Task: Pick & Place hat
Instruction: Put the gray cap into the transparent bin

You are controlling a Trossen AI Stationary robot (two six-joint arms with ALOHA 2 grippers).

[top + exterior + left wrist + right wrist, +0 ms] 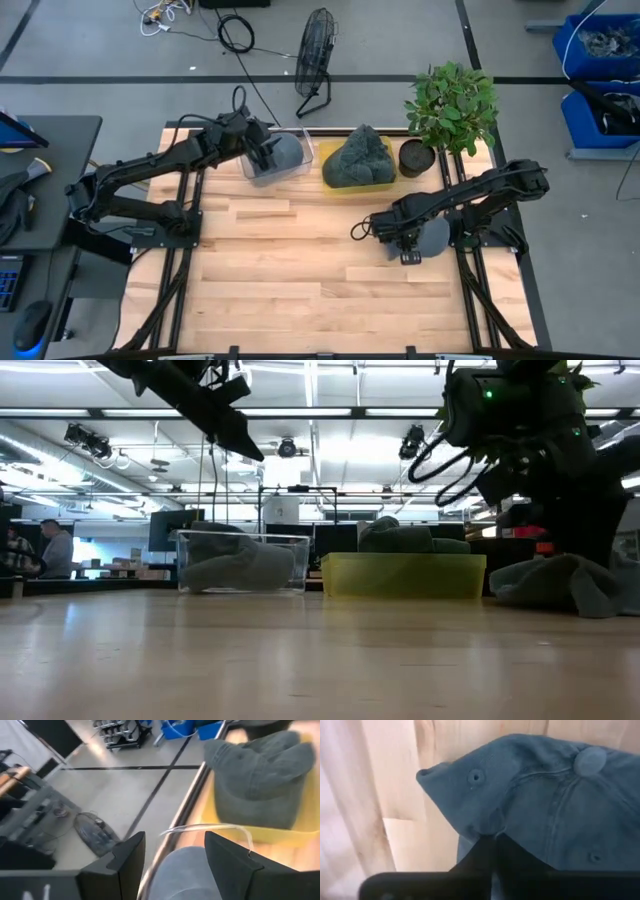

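Right gripper [495, 840] (seemingly closed) pinches blue hat [545, 800].

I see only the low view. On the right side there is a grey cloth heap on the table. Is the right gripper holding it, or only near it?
Observer: That heap is a blue-grey cap. The right wrist view shows the right gripper with its fingers shut on a fold of the cap's fabric.
Operator: Is the cap lifted from the table?
Observer: The high view cannot settle it; it shows the cap beside the gripper, over the table's right part.
Operator: And where is the left gripper?
Observer: Over the clear bin, which holds another grey hat. The left wrist view shows the left gripper open above that hat.
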